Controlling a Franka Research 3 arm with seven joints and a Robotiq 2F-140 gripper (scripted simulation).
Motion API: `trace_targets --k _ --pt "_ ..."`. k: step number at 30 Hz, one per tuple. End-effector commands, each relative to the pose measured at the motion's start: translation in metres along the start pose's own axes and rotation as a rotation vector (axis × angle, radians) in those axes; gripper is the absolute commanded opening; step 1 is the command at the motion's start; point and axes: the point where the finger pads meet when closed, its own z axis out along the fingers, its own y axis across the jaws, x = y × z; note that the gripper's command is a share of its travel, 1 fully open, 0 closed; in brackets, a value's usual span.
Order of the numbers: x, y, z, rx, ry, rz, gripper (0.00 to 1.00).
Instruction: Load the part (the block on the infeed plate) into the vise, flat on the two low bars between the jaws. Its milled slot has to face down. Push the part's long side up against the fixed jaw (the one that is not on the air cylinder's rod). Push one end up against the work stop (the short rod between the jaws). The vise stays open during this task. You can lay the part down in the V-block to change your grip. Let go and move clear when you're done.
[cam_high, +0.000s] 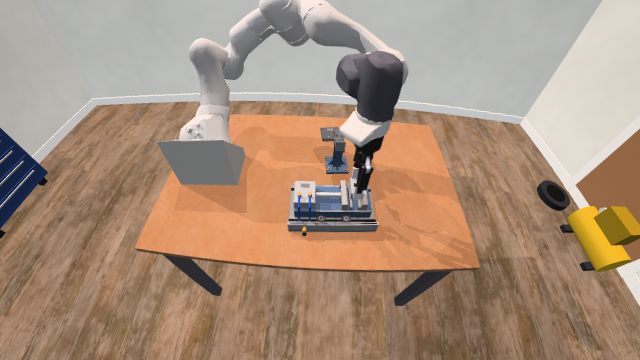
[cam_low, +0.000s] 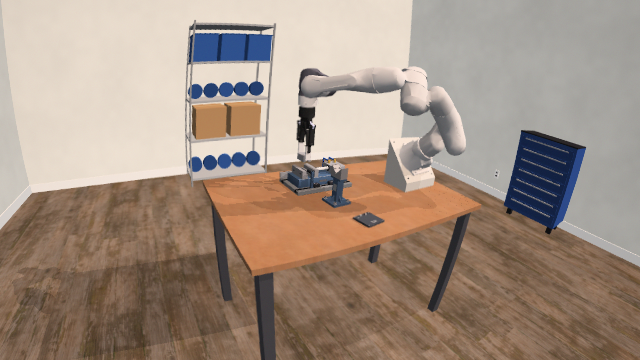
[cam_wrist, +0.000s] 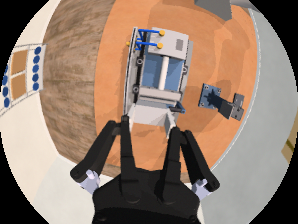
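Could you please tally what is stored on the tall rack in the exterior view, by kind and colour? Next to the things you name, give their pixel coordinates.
Blue boxes (cam_low: 233, 47): 3
Brown boxes (cam_low: 209, 121) (cam_wrist: 19, 62): 2
Blue round items (cam_low: 224, 161) (cam_wrist: 35, 77): 10
Total: 15

From my top view, the vise (cam_high: 332, 214) (cam_low: 300, 179) (cam_wrist: 151, 75) sits on the surface (cam_high: 260, 240) (cam_low: 300, 235) (cam_wrist: 112, 50), right of the arm base (cam_high: 202, 162) (cam_low: 420, 181) (cam_wrist: 215, 7). Pedestal (cam_high: 330, 165) (cam_low: 336, 201) (cam_wrist: 210, 100) stands behind the vise; infeed plate (cam_high: 327, 133) (cam_low: 368, 219) (cam_wrist: 239, 106) lies behind that, slightly left. Cabinet (cam_high: 15, 175) (cam_low: 542, 180) is on the floor, left of the surface. Tire (cam_high: 542, 195) and tank (cam_high: 592, 240) are off to the right, tire behind tank. In my exterior view, the shelf rack (cam_low: 232, 26) (cam_wrist: 42, 75) stands behind the surface, left of the cabinet.
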Motion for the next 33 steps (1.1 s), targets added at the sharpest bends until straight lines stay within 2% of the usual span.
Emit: trace_targets --k 1,33 --pt "-0.0021 -0.0017 -0.0014 0.004 -0.007 -0.006 0.00" --pt "-0.0024 -0.0018 0.0038 0.004 -0.007 -0.008 0.00"
